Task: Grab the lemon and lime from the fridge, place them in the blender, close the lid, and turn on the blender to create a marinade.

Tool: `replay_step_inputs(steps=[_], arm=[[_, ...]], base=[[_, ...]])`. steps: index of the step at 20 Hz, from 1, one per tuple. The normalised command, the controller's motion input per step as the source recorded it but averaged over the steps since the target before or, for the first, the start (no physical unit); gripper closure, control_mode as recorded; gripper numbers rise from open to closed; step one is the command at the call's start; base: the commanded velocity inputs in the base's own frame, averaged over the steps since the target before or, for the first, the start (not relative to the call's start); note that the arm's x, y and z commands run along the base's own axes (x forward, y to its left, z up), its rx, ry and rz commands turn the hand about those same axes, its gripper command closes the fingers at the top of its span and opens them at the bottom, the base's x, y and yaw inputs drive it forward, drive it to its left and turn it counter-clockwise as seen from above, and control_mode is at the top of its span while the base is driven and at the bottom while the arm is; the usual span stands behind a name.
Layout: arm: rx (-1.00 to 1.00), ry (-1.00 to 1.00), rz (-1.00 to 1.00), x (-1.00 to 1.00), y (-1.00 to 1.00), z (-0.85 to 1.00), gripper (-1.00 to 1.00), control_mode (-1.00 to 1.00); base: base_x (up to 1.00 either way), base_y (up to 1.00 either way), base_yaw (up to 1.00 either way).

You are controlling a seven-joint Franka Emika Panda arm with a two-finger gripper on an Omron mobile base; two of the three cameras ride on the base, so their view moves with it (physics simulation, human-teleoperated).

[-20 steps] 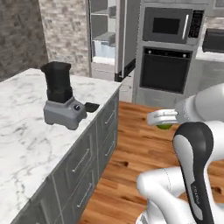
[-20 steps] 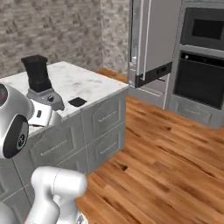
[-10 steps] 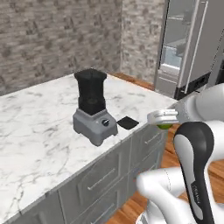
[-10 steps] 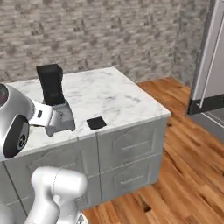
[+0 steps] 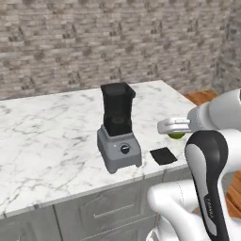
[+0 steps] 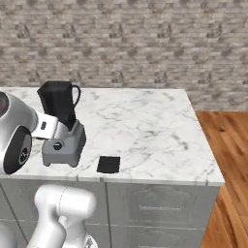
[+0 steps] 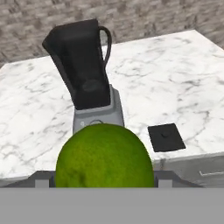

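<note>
Now, lime: I hold the small round green lime (image 7: 105,156) in the gripper (image 5: 173,127), right of the grey-based black-jar blender (image 5: 118,127) on the marble worktop (image 5: 52,136).
Handling: I judge it light, firm, smooth-skinned; grip across its widest middle.

a grey-brown stone brick wall (image 6: 145,43) runs across the top of both base views. below it, a white marble tabletop (image 6: 145,131) with grey veining spreads over the middle of the frame. grey panelled cabinet fronts (image 6: 160,213) with slim bar handles sit under it at the bottom. warm wooden plank floor (image 6: 227,160) shows at the right edge. light is even and soft
</note>
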Motion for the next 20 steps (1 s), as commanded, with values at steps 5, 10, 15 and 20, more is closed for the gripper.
replay_step_inputs(steps=[5,10,15,20], arm=[[-0.01,0.0,0.04,0.05,0.0,0.12,1.0,-1.0],[-0.09,0.04,0.22,0.09,0.1,0.94,1.0,-1.0],[-0.11,0.18,0.15,0.6,0.28,1.0,1.0,-1.0],[-0.07,0.35,0.08,0.98,0.31,0.54,1.0,-1.0]], base=[[0.21,-0.17,0.31],[0.0,0.0,0.0],[0.0,0.0,0.0],[0.0,0.0,0.0]])
